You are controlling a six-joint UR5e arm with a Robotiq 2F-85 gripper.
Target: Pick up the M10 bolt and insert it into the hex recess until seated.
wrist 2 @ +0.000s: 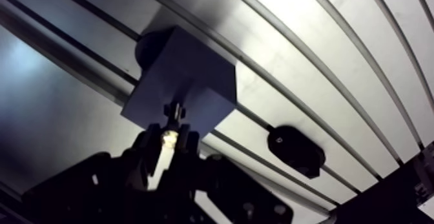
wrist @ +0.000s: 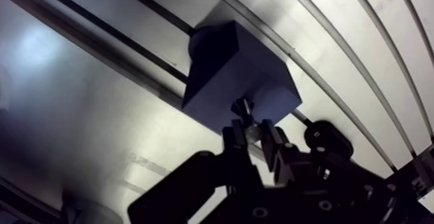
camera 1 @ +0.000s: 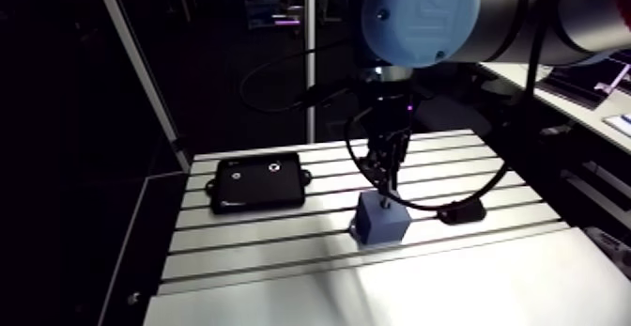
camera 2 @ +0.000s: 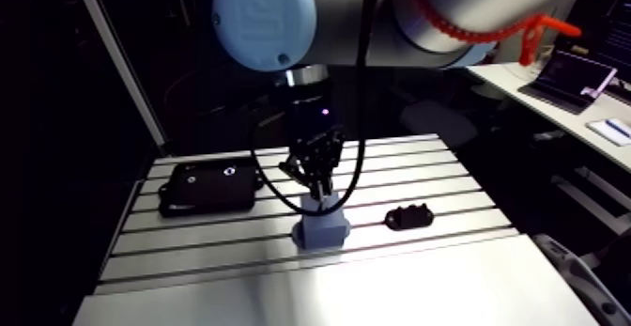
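In the arm view, my tool (camera 1: 385,172) hangs straight down from the wrist over the slotted aluminium counter (camera 1: 282,242). Directly under its tips stands a small blue-grey cube-shaped block (camera 1: 380,223), resting across the counter's slots. Off to one side of the tool, well apart from the block, lies a flat black rectangular case (camera 1: 258,181) with two pale rings on its upper face. On the tool's other side, near the block but not touching it, sits a small low black oval piece (camera 1: 462,211). At this range my fingers are too small and dark to read.

In the wrist view, the block fills the space just ahead of my fingers (wrist: 234,136), its flat top face turned towards me. My two fingers are drawn in narrow and clamped on a slim metal M10 bolt (wrist 2: 172,114). Its shank shows as a bright strip between the pads, and its dark free end sticks out beyond the fingertips. That end points down at the block's top face and looks to meet it near the edge closest to me. I cannot tell whether it has gone into the hex recess, which is not visible from here. The black oval piece lies beside my tool, on a counter rail past the block's corner and clear of it.
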